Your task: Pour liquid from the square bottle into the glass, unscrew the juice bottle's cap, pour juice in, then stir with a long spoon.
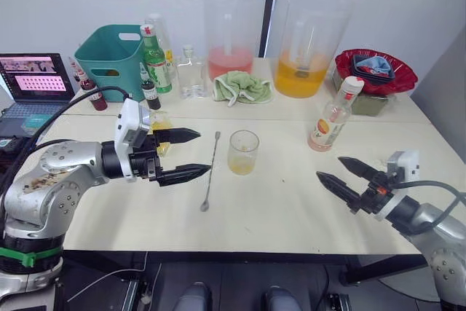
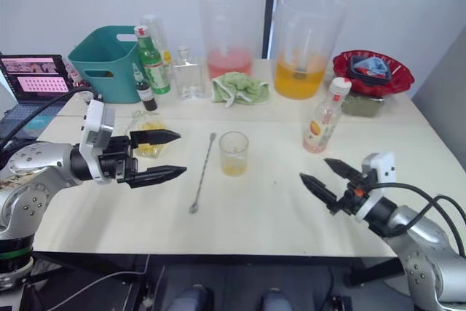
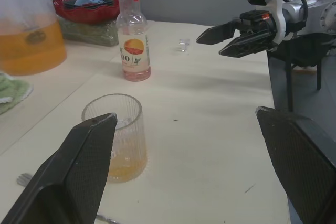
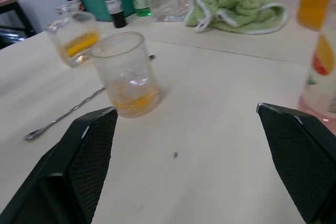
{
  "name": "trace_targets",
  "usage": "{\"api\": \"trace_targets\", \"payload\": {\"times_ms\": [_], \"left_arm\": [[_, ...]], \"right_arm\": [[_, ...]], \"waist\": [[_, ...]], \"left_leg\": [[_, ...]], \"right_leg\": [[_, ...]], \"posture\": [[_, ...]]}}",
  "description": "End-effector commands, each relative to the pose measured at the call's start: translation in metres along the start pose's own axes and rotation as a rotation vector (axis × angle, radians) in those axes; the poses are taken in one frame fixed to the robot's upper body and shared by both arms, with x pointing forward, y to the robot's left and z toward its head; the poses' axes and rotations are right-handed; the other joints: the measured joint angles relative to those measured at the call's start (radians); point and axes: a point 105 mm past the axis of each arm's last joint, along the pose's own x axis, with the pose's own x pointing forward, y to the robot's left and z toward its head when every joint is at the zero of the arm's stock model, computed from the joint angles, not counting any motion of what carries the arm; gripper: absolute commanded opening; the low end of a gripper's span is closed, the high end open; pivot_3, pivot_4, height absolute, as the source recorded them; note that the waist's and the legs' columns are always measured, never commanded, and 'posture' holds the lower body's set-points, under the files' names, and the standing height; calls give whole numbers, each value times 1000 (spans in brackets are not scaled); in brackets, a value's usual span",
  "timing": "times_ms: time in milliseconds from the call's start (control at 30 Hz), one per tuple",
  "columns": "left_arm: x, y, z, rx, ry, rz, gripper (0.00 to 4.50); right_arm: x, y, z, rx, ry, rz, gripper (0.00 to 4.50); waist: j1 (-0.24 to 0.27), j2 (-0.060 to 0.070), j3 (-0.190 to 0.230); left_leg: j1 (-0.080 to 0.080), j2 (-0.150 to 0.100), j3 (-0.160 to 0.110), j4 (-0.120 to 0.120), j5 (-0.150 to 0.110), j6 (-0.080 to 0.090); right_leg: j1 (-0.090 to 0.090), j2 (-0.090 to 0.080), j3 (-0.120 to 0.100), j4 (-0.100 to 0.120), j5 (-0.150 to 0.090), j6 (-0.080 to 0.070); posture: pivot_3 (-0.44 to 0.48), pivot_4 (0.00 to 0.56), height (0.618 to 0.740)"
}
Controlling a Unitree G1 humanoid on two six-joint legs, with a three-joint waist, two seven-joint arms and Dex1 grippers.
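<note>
The ribbed glass (image 1: 243, 152) stands mid-table with a little amber liquid in the bottom. To its left lies the long spoon (image 1: 211, 170), bowl end toward me. The square bottle (image 4: 73, 38), holding amber liquid, stands upright further left, partly behind my left gripper (image 1: 204, 152). That gripper is open and empty, fingertips pointing at the spoon and glass. The juice bottle (image 1: 333, 116), with a white cap and pinkish liquid, stands upright right of the glass. My right gripper (image 1: 329, 167) hovers open and empty near the table's front right, below the juice bottle.
Along the back stand a teal basket (image 1: 109, 52), a green bottle (image 1: 154, 60), a clear bottle (image 1: 191, 71), a green cloth (image 1: 242, 87), two big pitchers of pink (image 1: 229, 34) and orange (image 1: 304, 45) liquid, and a red bowl (image 1: 375, 71). A laptop (image 1: 36, 78) sits at far left.
</note>
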Motion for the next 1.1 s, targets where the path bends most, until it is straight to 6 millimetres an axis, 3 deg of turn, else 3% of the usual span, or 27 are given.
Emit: {"api": "trace_targets", "payload": {"times_ms": [33, 133, 367, 633, 833, 1100], "left_arm": [[-2, -2, 10, 48, -33, 17, 4491], [-7, -5, 17, 111, -75, 29, 4491], [-11, -14, 1, 105, -16, 136, 4491], [-21, -27, -5, 83, 21, 170, 4491], [-23, -31, -6, 91, 22, 208, 4491], [-26, -27, -6, 120, 39, 231, 4500]], "right_arm": [[0, -15, 14, -50, -64, -63, 4500], [10, -40, 26, -90, -109, -154, 4500], [48, -92, 52, -143, -161, -236, 4500], [86, -117, 77, -185, -167, -199, 4500], [106, -122, 77, -191, -139, -173, 4500], [112, -123, 85, -206, -166, -153, 1971]], "waist": [[0, 0, 0], [-5, 0, 0], [-5, 1, 0], [-4, 2, 0], [-5, 2, 0], [-9, 2, 1]], "left_leg": [[0, 0, 0, 0, 0, 0], [1, 0, 0, 0, 0, 0], [3, 0, 1, -2, 0, 1], [3, 0, 3, -3, -1, 1], [3, 0, 3, -4, -1, 1], [4, 0, 3, -9, 0, 0]], "right_leg": [[0, 0, 0, 0, 0, 0], [0, 0, 2, 0, 0, 0], [0, 0, 4, 0, 0, 0], [0, 0, 4, -1, 0, 0], [0, 0, 3, -2, 0, 0], [0, 0, 4, -5, 0, 0]], "posture": [[0, 150, 740], [0, 150, 740], [0, 150, 740], [0, 150, 740], [0, 150, 740], [0, 150, 740]]}}
